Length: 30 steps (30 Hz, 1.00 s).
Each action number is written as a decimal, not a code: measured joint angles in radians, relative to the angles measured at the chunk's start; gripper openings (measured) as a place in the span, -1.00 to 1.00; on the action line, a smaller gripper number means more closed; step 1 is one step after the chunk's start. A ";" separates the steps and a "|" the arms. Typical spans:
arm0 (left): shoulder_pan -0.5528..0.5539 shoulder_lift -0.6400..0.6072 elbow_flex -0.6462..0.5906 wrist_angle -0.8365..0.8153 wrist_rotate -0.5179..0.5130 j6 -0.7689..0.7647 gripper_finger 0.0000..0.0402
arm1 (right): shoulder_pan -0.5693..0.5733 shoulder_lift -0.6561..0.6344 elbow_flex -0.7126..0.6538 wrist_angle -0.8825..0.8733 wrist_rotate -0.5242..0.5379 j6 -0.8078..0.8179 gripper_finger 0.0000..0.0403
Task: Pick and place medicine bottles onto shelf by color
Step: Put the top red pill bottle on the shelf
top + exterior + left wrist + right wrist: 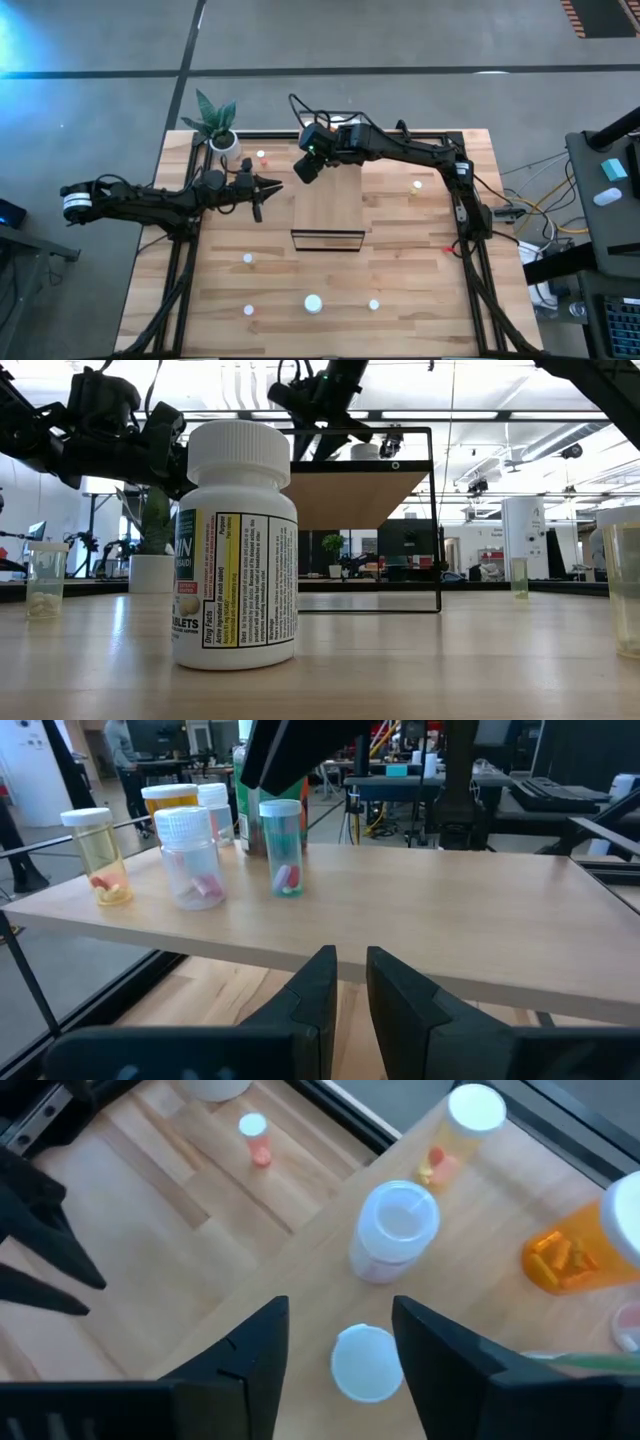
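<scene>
We get readable text only on the white bottle [236, 550] standing closest in the low view. Its label shows large white letters "IN" cut off at the edge, with "BLETS" lower down, also cut off. The white panel beside it carries a rotated "Drug Facts" heading, and "Purpose" sits in the yellow strip. The fine print under those headings is too small for us to read. The bottles [188, 855] on the shelf [420, 920] in the left wrist view show no legible labels.
</scene>
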 joint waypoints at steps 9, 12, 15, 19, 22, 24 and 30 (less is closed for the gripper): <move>0.000 0.000 -0.003 0.001 0.000 0.000 -0.80 | 0.000 -0.004 0.012 0.051 0.001 -0.047 0.11; 0.000 0.000 -0.004 0.001 0.000 0.000 -0.80 | 0.000 -0.005 0.030 0.058 0.004 -0.073 0.15; 0.000 0.000 -0.004 0.001 0.000 0.000 -0.80 | 0.000 -0.005 0.061 0.059 0.006 -0.109 0.18; 0.000 0.000 -0.004 0.001 0.000 0.000 -0.80 | 0.009 -0.005 0.131 0.018 0.008 -0.221 0.12; 0.000 0.000 -0.004 0.001 0.000 0.000 -0.80 | 0.033 -0.008 0.168 -0.071 0.011 -0.284 -0.04; 0.000 0.000 -0.005 0.000 0.000 0.000 -0.80 | 0.057 -0.009 0.165 -0.141 0.011 -0.299 -0.22; 0.000 0.000 -0.005 0.000 0.000 -0.001 -0.80 | 0.153 -0.015 0.067 -0.180 0.031 -0.327 -0.85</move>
